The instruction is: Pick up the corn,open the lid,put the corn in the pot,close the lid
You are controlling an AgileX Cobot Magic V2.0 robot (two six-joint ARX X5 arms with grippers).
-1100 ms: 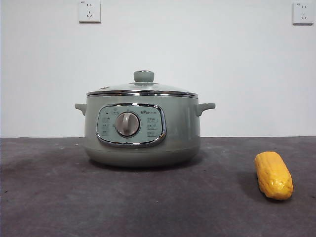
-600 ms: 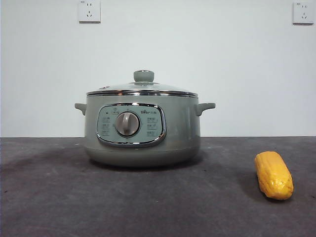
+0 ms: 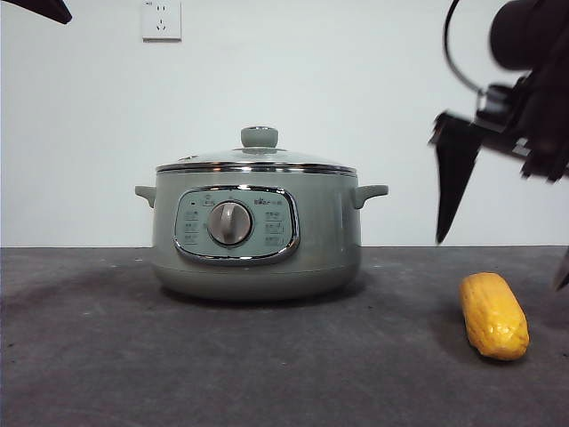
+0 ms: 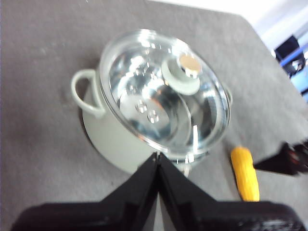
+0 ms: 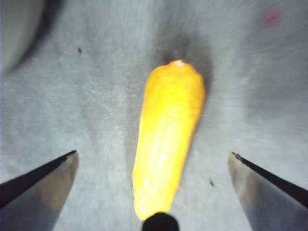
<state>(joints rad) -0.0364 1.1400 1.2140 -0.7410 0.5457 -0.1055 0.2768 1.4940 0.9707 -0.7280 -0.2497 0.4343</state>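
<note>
Corn (image 3: 493,316), stubby yellow-orange cob w/ rows of kernels, lies on its side on the dark grey table (image 3: 267,374), well to one side of the pot and apart from it. In the right wrist view we see the cob (image 5: 166,139) lying lengthwise between the two black jaws of our right gripper (image 5: 154,159), jaws spread wide, one on each side, neither touching it. From the front, that gripper (image 3: 507,249) hangs above the cob, not in contact; one pointed black jaw is clear against the white wall (image 3: 373,89), the other is only a sliver at the frame edge.

Squat pale sage-green electric pot (image 3: 256,233) stands near the table's middle, two small side handles, chrome-framed front panel w/ grey dial (image 3: 230,222) facing the front cam. Round domed glass lid (image 3: 256,162) w/ chrome rim sits closed on the pot, sage-green knob (image 3: 259,137) on top.

Our left gripper (image 4: 157,161) is above the pot, looking down on the lid (image 4: 163,96); its jaws are pressed together at the tips, holding nothing. We also see the cob (image 4: 244,172) beyond the pot there. Two white wall sockets, one (image 3: 161,20) above the pot.
</note>
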